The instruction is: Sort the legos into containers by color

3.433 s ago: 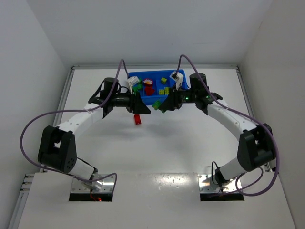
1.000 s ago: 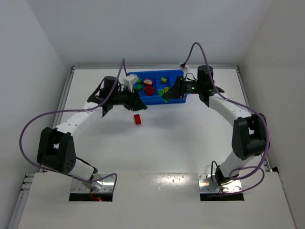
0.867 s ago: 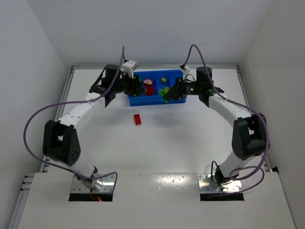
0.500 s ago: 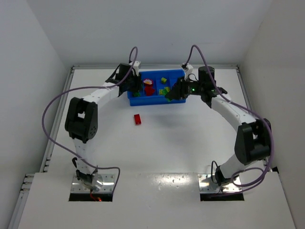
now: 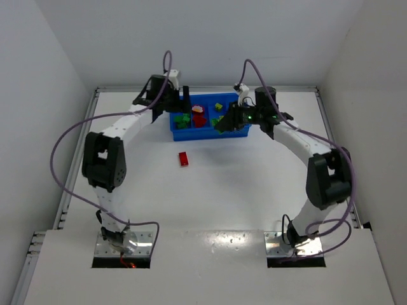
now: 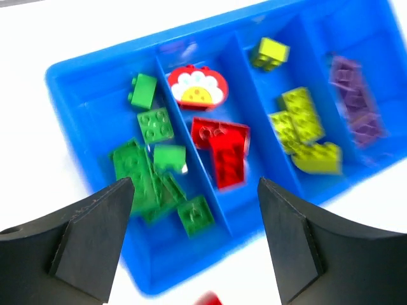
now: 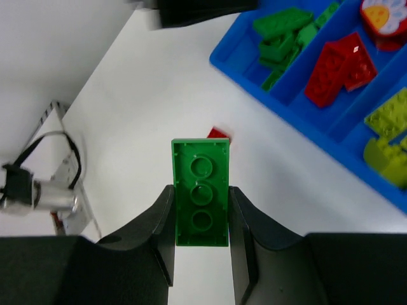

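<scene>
Right end effector [image 7: 201, 204] pinching green brick [image 7: 201, 166], tray [image 6: 68, 101] near table's [image 5: 254, 181] far edge

Legos [image 6: 222, 152] in tray [image 6: 68, 108] compartments, one brick [image 5: 184, 159] before tray

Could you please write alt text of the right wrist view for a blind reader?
The right gripper pinches a long green brick between its fingers, above the white table. A small red brick lies on the table beyond it, and the blue tray at upper right holds green bricks, red bricks and yellow bricks in separate compartments.
</scene>
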Motion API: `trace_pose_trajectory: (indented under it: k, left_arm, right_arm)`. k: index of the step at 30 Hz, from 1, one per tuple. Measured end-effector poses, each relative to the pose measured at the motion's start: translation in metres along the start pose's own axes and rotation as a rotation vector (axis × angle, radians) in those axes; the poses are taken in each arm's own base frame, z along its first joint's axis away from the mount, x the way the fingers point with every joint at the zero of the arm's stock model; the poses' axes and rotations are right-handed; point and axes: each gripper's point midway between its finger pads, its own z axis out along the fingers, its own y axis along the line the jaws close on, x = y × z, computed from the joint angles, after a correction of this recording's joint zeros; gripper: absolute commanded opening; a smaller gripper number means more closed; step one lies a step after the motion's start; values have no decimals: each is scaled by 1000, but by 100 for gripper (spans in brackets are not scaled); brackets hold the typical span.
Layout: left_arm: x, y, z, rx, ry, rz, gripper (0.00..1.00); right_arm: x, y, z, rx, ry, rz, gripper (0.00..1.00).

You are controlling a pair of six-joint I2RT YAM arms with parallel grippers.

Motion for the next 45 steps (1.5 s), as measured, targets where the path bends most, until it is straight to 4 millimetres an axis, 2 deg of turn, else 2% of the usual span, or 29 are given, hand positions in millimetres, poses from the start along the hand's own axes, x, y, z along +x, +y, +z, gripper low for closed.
trace_pose_trajectory:
  k: [2, 6, 8, 10, 11, 12, 15, 18, 19, 22, 23, 24, 25, 27, 31, 34, 36, 38, 40, 41, 42, 43, 45]
  left_arm:
    - [-14, 2, -30, 31, -37, -26, 88]
    - [-65, 10, -120, 61, -187, -46, 89]
    - [-84, 12, -163, 58, -270, -25, 89]
    - [-85, 11, -197, 58, -320, -3, 90]
    - [-80, 10, -210, 58, -332, 9, 90]
    - [-67, 10, -225, 53, -330, 19, 92]
    - [-43, 12, -236, 44, -303, 28, 93]
    - [-14, 18, -239, 33, -249, 28, 99]
    - [-7, 19, -239, 33, -232, 27, 99]
    - [6, 19, -239, 40, -200, 40, 100]
    - [7, 18, -239, 41, -195, 43, 100]
    - [8, 18, -239, 44, -191, 47, 100]
    - [9, 17, -239, 49, -186, 52, 100]
    - [13, 17, -237, 57, -168, 64, 100]
    - [28, 18, -229, 70, -123, 76, 96]
    - [55, 22, -218, 57, -79, 52, 89]
    - [89, 23, -208, 45, -26, 23, 87]
    - [127, 17, -202, 40, 51, 10, 84]
    - [154, 4, -198, 45, 114, 24, 84]
    - [161, -1, -197, 46, 131, 35, 84]
    - [164, -7, -195, 52, 140, 45, 84]
    - [166, -16, -192, 59, 146, 57, 84]
    - [167, -24, -181, 49, 160, 64, 85]
  right_arm:
    - [-4, -7, 18, 7, 10, 2, 0]
    - [-27, -20, 72, 37, 8, -36, 0]
    - [-40, -25, 99, 58, -15, -59, 0]
    - [-47, -30, 121, 81, -36, -60, 0]
    - [-50, -33, 134, 97, -45, -57, 0]
    - [-51, -37, 146, 112, -52, -51, 0]
    - [-52, -52, 176, 174, -76, -35, 0]
    - [-38, -70, 196, 248, -68, -6, 1]
    - [-31, -75, 202, 265, -61, 7, 8]
    - [-17, -90, 215, 305, -50, 31, 19]
    - [-13, -93, 219, 311, -45, 33, 31]
    - [-8, -96, 223, 316, -40, 37, 37]
    - [-4, -98, 226, 318, -35, 41, 48]
    - [-1, -97, 231, 300, -37, 48, 55]
    - [-6, -86, 235, 286, -50, 27, 59]
    - [1, -81, 227, 294, -25, 37, 62]
    - [4, -73, 210, 311, -2, 47, 64]
    - [-5, -63, 183, 335, -2, 42, 65]
    - [-31, -48, 144, 361, -43, 11, 67]
    - [-47, -40, 122, 371, -81, -14, 68]
    - [-61, -33, 99, 388, -115, -33, 68]
    - [-82, -24, 68, 406, -173, -74, 68]
    - [-105, -11, 14, 453, -247, -133, 68]
